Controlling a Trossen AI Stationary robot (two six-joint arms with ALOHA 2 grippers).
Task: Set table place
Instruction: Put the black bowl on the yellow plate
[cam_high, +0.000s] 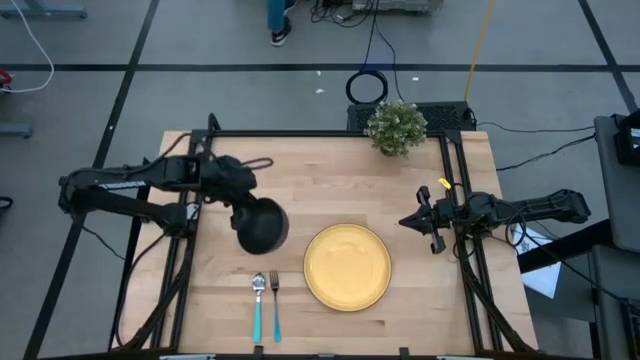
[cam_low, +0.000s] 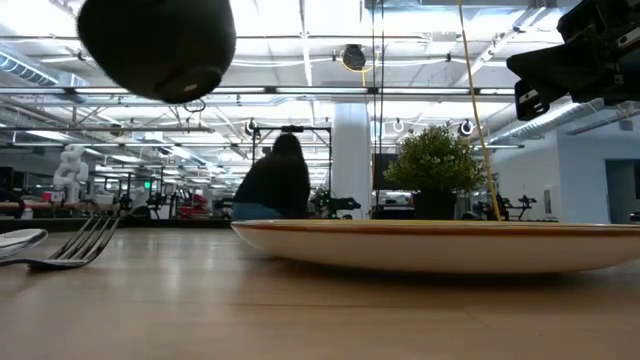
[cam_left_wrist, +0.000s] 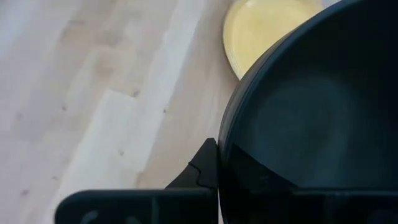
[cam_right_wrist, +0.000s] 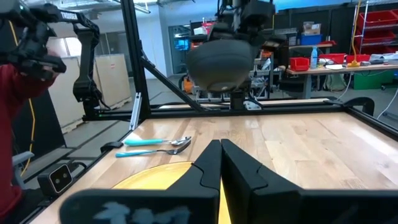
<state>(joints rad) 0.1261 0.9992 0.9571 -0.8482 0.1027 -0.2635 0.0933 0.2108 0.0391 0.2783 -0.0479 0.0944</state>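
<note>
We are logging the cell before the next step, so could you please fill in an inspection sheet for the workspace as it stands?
Surface: wooden table, bare apart from the items below.
Job's things: plate flat on the table; spoon and fork side by side beside it; bowl held in the air, clear of the plate.
Clutter: potted plant at the far edge.
Grippers: left gripper shut on the bowl's rim; right gripper shut, empty, off to the plate's side.
Cables: black, blue and yellow cables on the floor behind the table.
Surroundings: a person beyond the far edge; a workshop behind.
</note>
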